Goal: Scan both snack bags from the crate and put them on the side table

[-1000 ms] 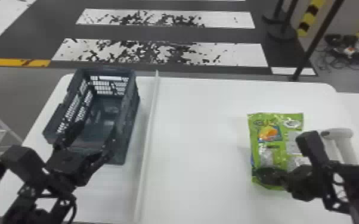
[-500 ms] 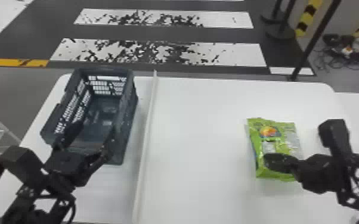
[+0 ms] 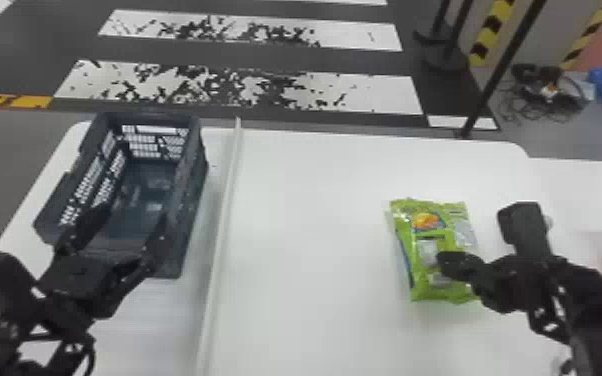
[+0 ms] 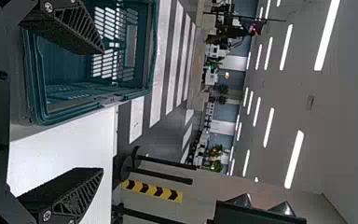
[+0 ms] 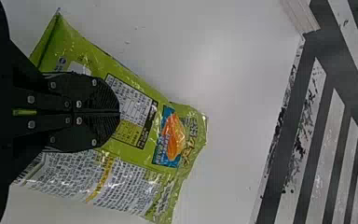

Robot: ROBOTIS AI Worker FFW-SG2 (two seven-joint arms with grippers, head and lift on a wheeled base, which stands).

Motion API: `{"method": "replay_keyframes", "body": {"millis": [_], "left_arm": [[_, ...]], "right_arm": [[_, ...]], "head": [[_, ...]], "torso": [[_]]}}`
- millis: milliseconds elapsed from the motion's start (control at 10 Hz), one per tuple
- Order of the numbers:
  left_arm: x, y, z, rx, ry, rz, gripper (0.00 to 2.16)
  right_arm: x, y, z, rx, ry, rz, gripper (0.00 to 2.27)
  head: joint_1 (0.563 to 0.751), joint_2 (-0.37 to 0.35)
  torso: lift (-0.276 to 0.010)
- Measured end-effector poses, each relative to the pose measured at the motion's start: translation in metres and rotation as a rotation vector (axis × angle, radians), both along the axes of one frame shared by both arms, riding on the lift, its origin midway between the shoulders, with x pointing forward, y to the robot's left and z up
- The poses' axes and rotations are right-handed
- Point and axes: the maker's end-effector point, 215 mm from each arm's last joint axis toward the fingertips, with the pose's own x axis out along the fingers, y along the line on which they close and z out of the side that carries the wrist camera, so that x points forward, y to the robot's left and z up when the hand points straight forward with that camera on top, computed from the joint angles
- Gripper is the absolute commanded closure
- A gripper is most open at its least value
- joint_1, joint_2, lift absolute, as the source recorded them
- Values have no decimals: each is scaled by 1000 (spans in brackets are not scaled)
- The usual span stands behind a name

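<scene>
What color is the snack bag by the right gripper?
The snack bag is mostly lime green, seen best in the right wrist view.

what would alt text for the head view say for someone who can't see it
A robot's right gripper is over a green snack bag at the right of a white table; at the left, its open left gripper hangs by the near end of a dark crate.

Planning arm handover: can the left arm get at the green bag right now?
Probably not. The left pincer is open but over at the crate; the green bag is well off to the right, past the white strip, and the right pincer is at it.
</scene>
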Motion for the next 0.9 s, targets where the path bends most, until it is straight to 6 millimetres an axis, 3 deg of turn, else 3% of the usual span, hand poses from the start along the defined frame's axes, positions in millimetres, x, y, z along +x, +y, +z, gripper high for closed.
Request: {"method": "replay_keyframes", "body": {"millis": [200, 500, 700, 900], "left_arm": [[0, 0, -1, 0, 2, 1, 103], [0, 1, -1, -1, 1, 2, 103], [0, 1, -1, -2, 2, 4, 103], [0, 1, -1, -3, 2, 4, 103]], "right_arm": [[-2, -5, -16, -17, 25, 3, 2256], [-4, 12, -27, 3, 37, 39, 2256], [1, 13, -13, 14, 3, 34, 2256], [12, 12, 24, 37, -72, 14, 2256]], "head": [[695, -81], [695, -58], [695, -54], [695, -55]], "torso": [[-87], [-87], [-87], [-87]]}}
